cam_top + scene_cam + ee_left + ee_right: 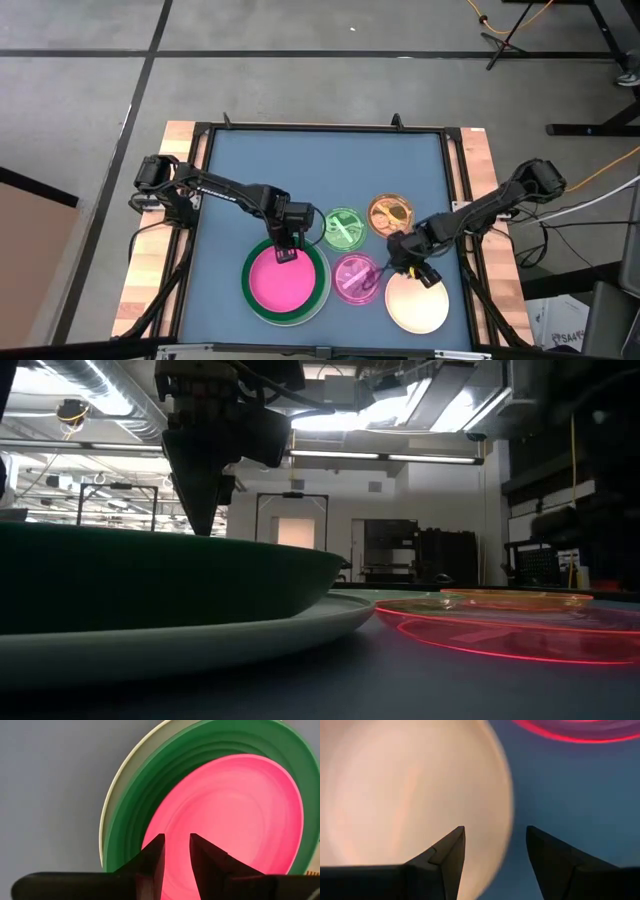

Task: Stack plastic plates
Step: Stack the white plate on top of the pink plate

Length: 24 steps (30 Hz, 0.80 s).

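Three plates sit nested at left, pink plate [282, 282] in dark green plate [321, 285] on white; the left end effector [284, 253] hovers over their far rim, fingers slightly parted, empty. Rightward, the right end effector [424, 275], half open, straddles the cream plate [416, 305]'s far edge, nearest it.

pink plate [235, 815] sits nested in the green plate [165, 785], white plate [116, 800] rim peeking out underneath; left gripper [176, 851] fingers slightly apart over the pink one

Pink plate [283, 283] in dark green plate [321, 283]; cream plate [417, 305] on blue table [320, 170].
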Available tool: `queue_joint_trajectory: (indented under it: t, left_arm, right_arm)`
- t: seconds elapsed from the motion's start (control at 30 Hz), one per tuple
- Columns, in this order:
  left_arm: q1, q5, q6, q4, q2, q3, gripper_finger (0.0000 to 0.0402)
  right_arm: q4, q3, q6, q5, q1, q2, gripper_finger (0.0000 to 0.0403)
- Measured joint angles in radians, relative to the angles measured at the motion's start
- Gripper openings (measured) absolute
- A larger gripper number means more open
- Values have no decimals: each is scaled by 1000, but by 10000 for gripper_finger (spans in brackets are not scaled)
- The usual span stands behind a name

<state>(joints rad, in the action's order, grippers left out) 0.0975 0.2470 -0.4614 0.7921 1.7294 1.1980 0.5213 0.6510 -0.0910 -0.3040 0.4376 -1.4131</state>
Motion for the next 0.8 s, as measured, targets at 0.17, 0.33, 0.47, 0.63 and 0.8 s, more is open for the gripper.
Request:
queue_joint_trajectory:
  t: [0.17, 0.33, 0.47, 0.63, 0.8]
  left_arm:
    - [0, -2, 0, -2, 0, 0, 81]
    - [0, -2, 0, -2, 0, 0, 81]
    - [0, -3, 0, -2, 0, 0, 81]
    - [0, -3, -1, -2, 0, 0, 81]
    - [0, -3, -1, -2, 0, 0, 81]
  right_arm:
    - [-3, 4, 5, 68, 56, -49, 198]
    - [-4, 5, 5, 80, 67, -59, 195]
    - [-5, 4, 5, 85, 66, -59, 166]
    - [-5, 3, 8, 93, 65, -60, 105]
    - [-5, 2, 9, 92, 65, -60, 57]
